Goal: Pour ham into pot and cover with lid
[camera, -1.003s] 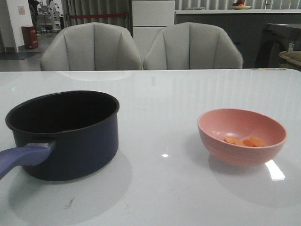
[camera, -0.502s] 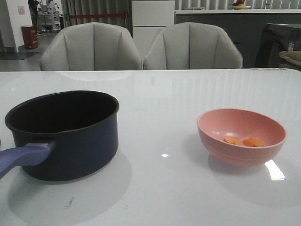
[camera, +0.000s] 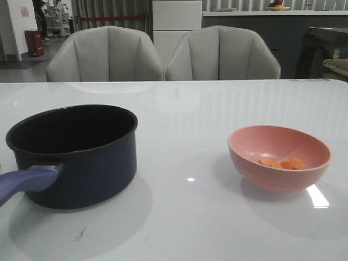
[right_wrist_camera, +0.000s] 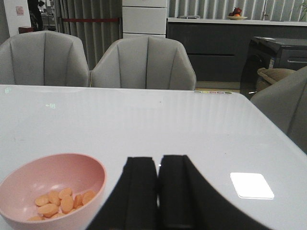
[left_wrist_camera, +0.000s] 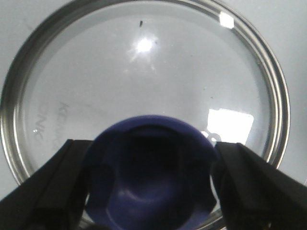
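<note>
Currently the left gripper (left_wrist_camera: 149,191) straddled the blue funnel-shaped knob (left_wrist_camera: 149,175) of the round glass lid (left_wrist_camera: 96,76), fingers either side; closure on it couldn't be confirmed. Right gripper (right_wrist_camera: 158,191) was pinched shut, empty, beside the salmon-pink bowl (right_wrist_camera: 29,177) of orange ham slices (right_wrist_camera: 60,201). Glass looked rigid, slick, breakable, so the knob was the only hold; the lid lay flat on the glossy white table (camera: 190,109), grey chairs (camera: 163,54) behind.

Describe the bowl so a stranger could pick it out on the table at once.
On the white table, look to the right side, across from the dark navy pot. The bowl is a salmon-pink round dish, the only pale-coloured vessel there, with a few orange-pink ham slices lying in its bottom.
</note>
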Action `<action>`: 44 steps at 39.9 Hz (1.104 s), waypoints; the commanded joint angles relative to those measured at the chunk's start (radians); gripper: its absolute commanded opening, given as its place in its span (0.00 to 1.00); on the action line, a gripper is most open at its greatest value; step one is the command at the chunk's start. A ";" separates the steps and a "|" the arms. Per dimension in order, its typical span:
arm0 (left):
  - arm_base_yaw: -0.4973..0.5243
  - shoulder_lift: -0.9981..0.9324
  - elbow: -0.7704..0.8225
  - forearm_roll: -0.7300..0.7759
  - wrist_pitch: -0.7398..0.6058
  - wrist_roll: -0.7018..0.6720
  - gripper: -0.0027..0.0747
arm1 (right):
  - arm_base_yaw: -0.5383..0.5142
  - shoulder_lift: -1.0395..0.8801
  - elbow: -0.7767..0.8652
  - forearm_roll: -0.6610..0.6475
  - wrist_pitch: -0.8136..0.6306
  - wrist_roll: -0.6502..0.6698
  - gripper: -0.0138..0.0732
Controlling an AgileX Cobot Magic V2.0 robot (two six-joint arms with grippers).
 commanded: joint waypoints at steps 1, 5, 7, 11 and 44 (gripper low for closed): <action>-0.021 -0.045 -0.023 -0.002 0.006 0.014 0.72 | -0.003 -0.020 0.010 -0.010 -0.075 0.001 0.34; -0.042 -0.069 -0.023 0.028 0.006 0.014 0.71 | -0.003 -0.020 0.010 -0.010 -0.075 0.001 0.34; -0.049 -0.087 -0.023 0.036 0.004 0.014 0.71 | -0.003 -0.020 0.010 -0.010 -0.075 0.001 0.34; -0.051 -0.140 -0.023 0.039 -0.003 0.014 0.71 | -0.003 -0.020 0.010 -0.010 -0.075 0.001 0.34; -0.154 -0.939 0.322 0.032 -0.421 0.014 0.71 | -0.003 -0.020 0.010 -0.010 -0.075 0.001 0.34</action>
